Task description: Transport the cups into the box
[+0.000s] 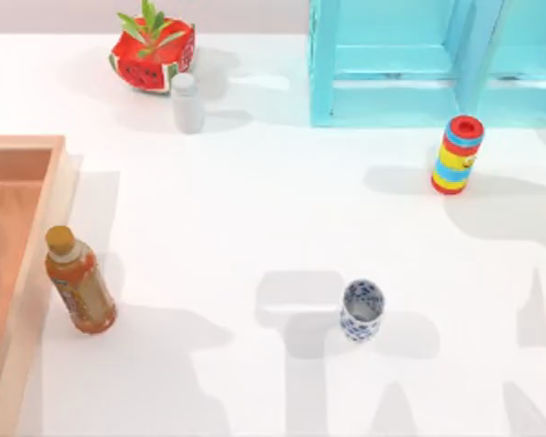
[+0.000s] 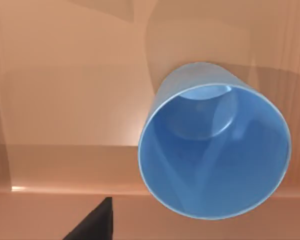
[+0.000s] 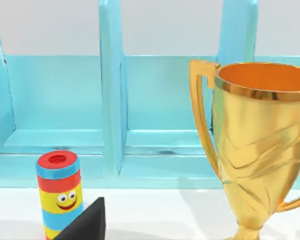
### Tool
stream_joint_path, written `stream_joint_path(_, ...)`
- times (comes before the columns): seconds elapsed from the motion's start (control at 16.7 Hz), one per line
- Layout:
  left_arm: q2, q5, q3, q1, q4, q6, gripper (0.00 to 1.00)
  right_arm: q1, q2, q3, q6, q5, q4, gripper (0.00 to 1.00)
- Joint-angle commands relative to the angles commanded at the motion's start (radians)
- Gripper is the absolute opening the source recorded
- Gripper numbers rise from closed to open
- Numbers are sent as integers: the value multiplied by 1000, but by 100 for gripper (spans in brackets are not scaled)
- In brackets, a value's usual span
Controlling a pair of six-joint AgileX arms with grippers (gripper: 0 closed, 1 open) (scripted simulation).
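The blue cup (image 2: 215, 155) stands upright on the orange-tan floor of the box (image 2: 65, 100), its open mouth turned toward the left wrist camera, close by one of the box walls. A dark finger (image 2: 92, 225) of the left hand juts in at the edge of that view, apart from the cup; whether the left hand is open or closed cannot be told. From above, the box (image 1: 36, 218) sits at the counter's left edge, with an orange bottle (image 1: 80, 282) standing just outside its wall. The floral cup (image 1: 361, 310) stands upright near the counter's front edge, a little right of the middle. A striped cylinder (image 1: 458, 155) stands toward the right edge, in front of the turquoise cabinet (image 1: 419, 64) at the back. A small white bottle (image 1: 187, 102) and a watermelon planter (image 1: 153, 50) are at the back left. The right wrist view shows the cylinder (image 3: 59, 192), a gold trophy (image 3: 255, 150) and a dark finger (image 3: 85, 222) of the right hand, whose state also cannot be told.
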Motion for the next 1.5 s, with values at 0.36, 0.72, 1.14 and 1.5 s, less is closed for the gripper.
stream_joint_path(0.36,6,1,118,-1,-116,-1,100,0,0,0,0,0,0,100)
stream_joint_path(0.72,4,0,377,-7,-374,-6,100,0,0,0,0,0,0,100)
stream_joint_path(1.14,17,0,411,-17,-398,-19,100,0,0,0,0,0,0,100)
stream_joint_path(1.5,287,8,692,-300,-440,-302,100,0,0,0,0,0,0,100)
